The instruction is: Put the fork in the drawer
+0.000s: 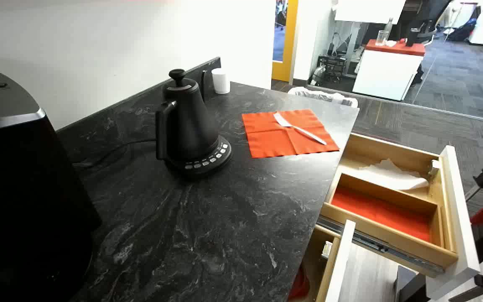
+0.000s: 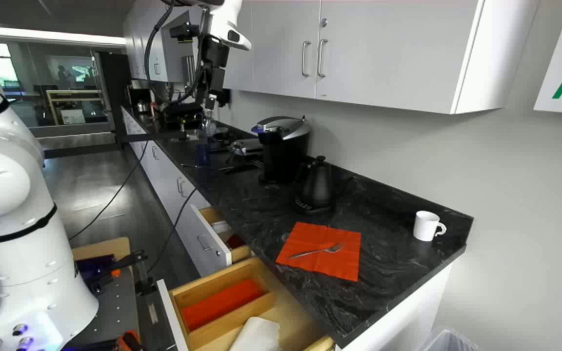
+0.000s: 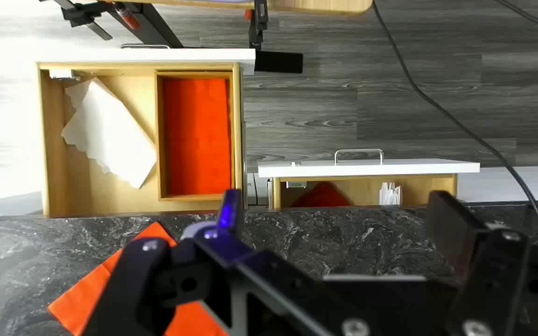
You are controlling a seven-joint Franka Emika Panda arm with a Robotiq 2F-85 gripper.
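The fork [image 1: 282, 120] lies flat on a red-orange cloth [image 1: 262, 138] on the dark counter. In an exterior view the fork [image 2: 316, 251] lies across the cloth, its tines toward the mug side. The light wooden drawer [image 1: 386, 230] is pulled open below the counter edge. Its red-orange lined compartment and divider [image 2: 232, 314] show in both exterior views. The wrist view shows the drawer [image 3: 237, 116] from above; part of the cloth is visible and the fork is hidden. My gripper [image 3: 336, 214] is open, with nothing between its fingers. In an exterior view the gripper [image 2: 209, 100] hangs high above the counter.
A black kettle [image 1: 191, 121] and a coffee machine [image 2: 286, 146] stand along the wall. A white mug [image 2: 426, 225] is near the counter's end. A second drawer [image 3: 369, 169] is partly open. White paper [image 3: 112, 133] lies in the open drawer. Wall cabinets [image 2: 388, 48] hang above.
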